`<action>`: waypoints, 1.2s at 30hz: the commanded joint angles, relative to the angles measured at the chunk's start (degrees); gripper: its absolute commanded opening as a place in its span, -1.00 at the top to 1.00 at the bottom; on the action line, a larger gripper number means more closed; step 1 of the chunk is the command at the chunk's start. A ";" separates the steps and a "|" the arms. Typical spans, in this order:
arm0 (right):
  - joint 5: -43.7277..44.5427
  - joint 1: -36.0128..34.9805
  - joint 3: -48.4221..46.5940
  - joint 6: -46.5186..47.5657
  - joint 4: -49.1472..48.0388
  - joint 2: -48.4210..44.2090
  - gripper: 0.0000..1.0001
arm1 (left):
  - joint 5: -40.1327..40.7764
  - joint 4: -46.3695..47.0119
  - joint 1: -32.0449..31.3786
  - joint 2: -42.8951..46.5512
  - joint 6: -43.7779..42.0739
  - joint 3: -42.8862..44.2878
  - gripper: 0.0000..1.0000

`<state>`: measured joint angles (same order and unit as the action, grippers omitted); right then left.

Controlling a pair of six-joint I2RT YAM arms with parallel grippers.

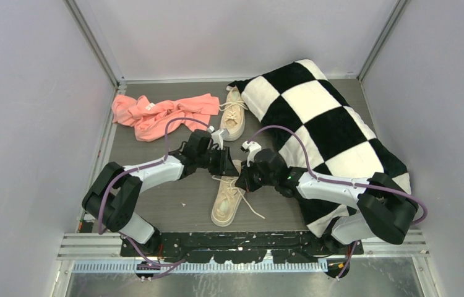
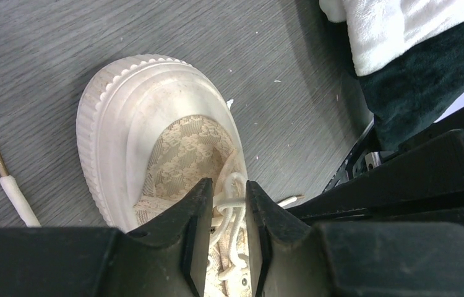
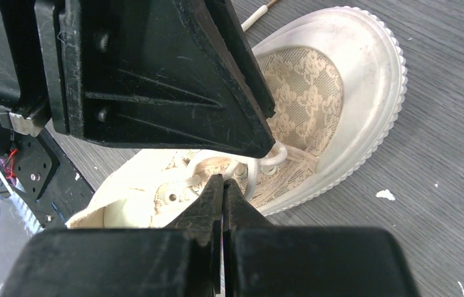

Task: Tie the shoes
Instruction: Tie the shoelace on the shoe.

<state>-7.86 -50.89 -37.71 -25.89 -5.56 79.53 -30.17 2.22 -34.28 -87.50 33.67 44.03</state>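
Observation:
The near shoe (image 1: 225,201) lies at the table's middle, heel toward the arm bases, its loose cream lace (image 1: 253,209) trailing right. The other shoe (image 1: 233,114) stands at the back. My left gripper (image 1: 226,163) is down over the near shoe (image 2: 149,117). In the left wrist view that gripper (image 2: 229,195) is open by a narrow gap, and crossed lace strands (image 2: 234,213) run between its fingers. My right gripper (image 3: 223,184) is shut, tips just above the eyelets of the shoe (image 3: 341,80), with nothing seen between them. The left gripper's finger (image 3: 155,80) fills that view's upper left.
A black-and-white checkered pillow (image 1: 325,124) covers the right side, beside the right arm. A pink cloth (image 1: 161,114) lies at the back left. A lace end with a metal tip (image 2: 8,182) rests on the grey table (image 1: 174,204) left of the toe.

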 commanded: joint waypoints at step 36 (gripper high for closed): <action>-0.12 -0.26 -1.39 -0.83 -2.26 0.37 0.99 | -5.05 -4.50 0.02 1.62 -3.86 1.73 0.47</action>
<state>-7.86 -50.89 -37.71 -26.30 -5.56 79.55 -34.59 0.86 -34.28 -87.07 31.88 44.03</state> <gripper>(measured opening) 0.017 0.242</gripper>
